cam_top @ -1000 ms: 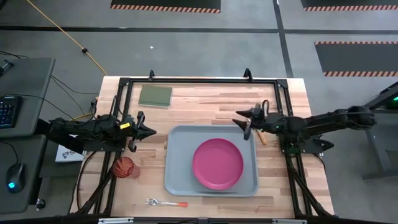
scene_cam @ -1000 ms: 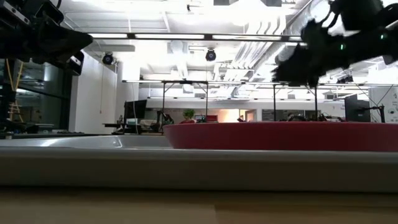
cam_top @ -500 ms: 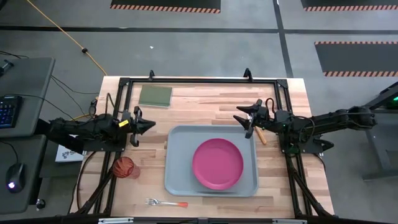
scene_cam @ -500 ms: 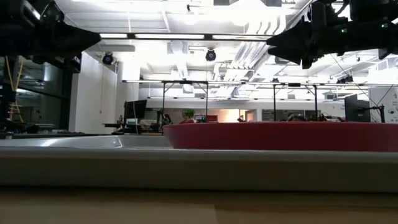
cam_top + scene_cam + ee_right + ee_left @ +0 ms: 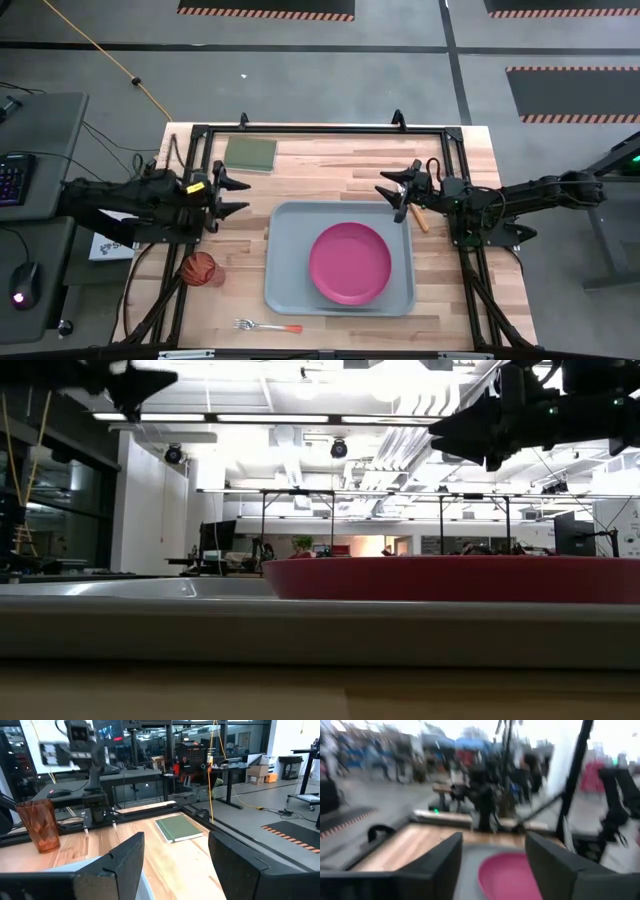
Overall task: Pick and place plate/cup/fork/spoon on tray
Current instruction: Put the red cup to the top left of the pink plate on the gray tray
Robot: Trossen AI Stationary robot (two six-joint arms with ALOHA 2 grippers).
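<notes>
The plate (image 5: 350, 264) lies flat inside the tray (image 5: 288, 222), a little toward the tray's right half, with bare grey-blue floor showing on every side of it. The tray sits on the wooden surface (image 5: 330, 165), and everything else is placed from it. The cup (image 5: 200, 269) stands upright on the surface to the left of the tray, apart from its rim. The fork (image 5: 267, 326) lies on the surface just off the tray's near left corner, tines pointing away from the tray's middle and red-orange handle toward it. The spoon (image 5: 421, 219) rests on the surface just beside the tray's far right corner, only its orange handle showing under the arm. A green square pad (image 5: 249, 153) lies beyond the tray's far left corner, well apart from it.

The left gripper (image 5: 236, 195) hangs above the surface to the left of the tray's far left corner, its fingers spread wide and holding nothing. The right gripper (image 5: 391, 193) hangs over the tray's far right corner, just beside the spoon, its fingers likewise spread wide and empty.
</notes>
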